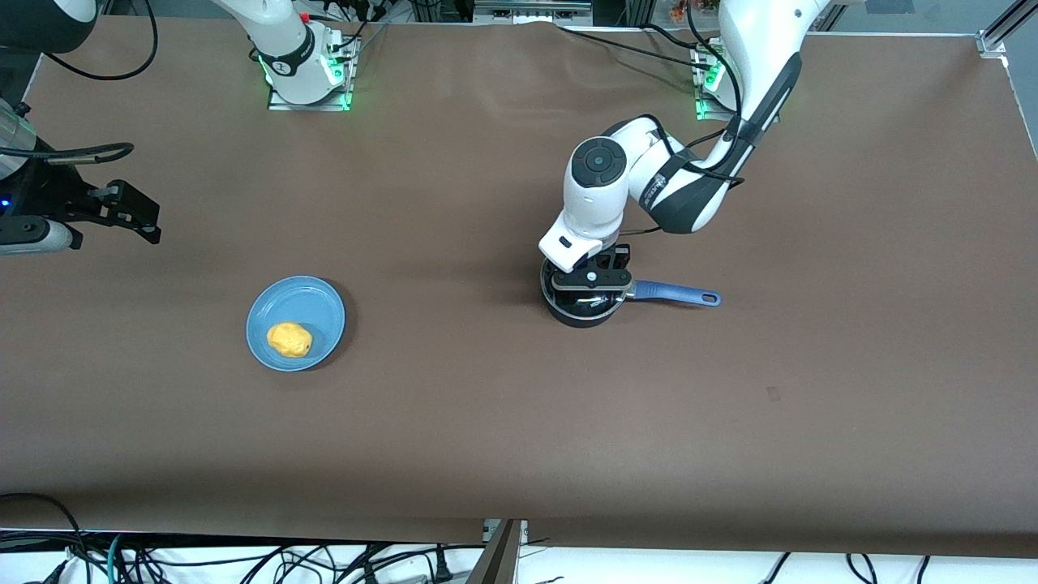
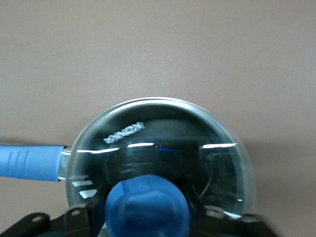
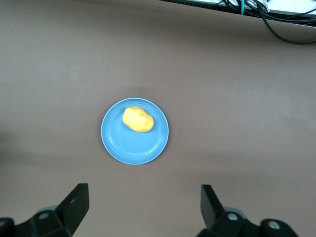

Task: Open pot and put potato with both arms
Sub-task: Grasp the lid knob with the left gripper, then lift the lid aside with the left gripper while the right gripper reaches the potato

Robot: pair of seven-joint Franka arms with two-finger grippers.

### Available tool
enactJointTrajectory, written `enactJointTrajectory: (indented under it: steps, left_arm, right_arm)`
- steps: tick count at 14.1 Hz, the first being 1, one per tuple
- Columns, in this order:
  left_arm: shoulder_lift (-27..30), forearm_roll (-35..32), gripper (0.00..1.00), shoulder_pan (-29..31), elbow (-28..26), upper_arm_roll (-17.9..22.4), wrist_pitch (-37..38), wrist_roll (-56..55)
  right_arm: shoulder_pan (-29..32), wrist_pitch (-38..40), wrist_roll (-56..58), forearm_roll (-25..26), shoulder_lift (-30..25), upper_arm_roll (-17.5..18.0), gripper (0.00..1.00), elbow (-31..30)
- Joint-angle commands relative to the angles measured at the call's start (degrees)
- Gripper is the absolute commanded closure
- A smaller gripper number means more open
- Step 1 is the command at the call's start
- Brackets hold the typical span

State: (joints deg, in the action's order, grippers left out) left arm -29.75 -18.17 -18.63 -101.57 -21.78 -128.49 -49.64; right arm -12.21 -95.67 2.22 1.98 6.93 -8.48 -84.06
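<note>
The black pot (image 1: 577, 315) stands mid-table with its blue handle (image 1: 673, 294) pointing toward the left arm's end. The glass lid (image 2: 163, 143) sits on it. My left gripper (image 1: 592, 280) is down on the lid, its fingers closing around the blue knob (image 2: 148, 207). The yellow-orange potato (image 1: 289, 339) lies on the blue plate (image 1: 312, 302) toward the right arm's end. My right gripper (image 1: 144, 215) hangs open and empty above the table's edge at the right arm's end. The right wrist view shows the potato (image 3: 138, 119) on the plate (image 3: 143, 145) ahead of its spread fingers (image 3: 74, 202).
The table is covered in brown paper. Cables run along the edge nearest the front camera (image 1: 243, 560). The arm bases (image 1: 308, 77) with green lights stand along the robots' edge.
</note>
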Motion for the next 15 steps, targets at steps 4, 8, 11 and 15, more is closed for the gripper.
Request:
enactJointTrajectory:
  steps: [4,8,11,15]
  left_arm:
    - [1.63,-1.87,0.46,0.35,-1.71,-0.45,-0.36,-0.64]
    - [3.9,-1.87,0.46,0.96,-1.44,-0.54,1.13,-0.46]
    - [6.63,-1.0,0.46,2.1,-1.09,-1.24,3.24,0.49]
    - [11.63,1.19,0.46,8.94,-0.91,-1.33,7.11,15.22]
  right_arm:
    - [-0.18,0.92,0.06,0.56,-0.69,0.13,0.0,0.39]
    - [-0.62,4.43,1.47,0.3,0.36,0.57,0.0,-0.4]
    - [-0.62,2.95,1.38,-0.05,3.17,0.57,0.0,-0.49]
    - [-0.09,-4.86,5.77,-0.4,10.54,0.48,0.0,-4.7]
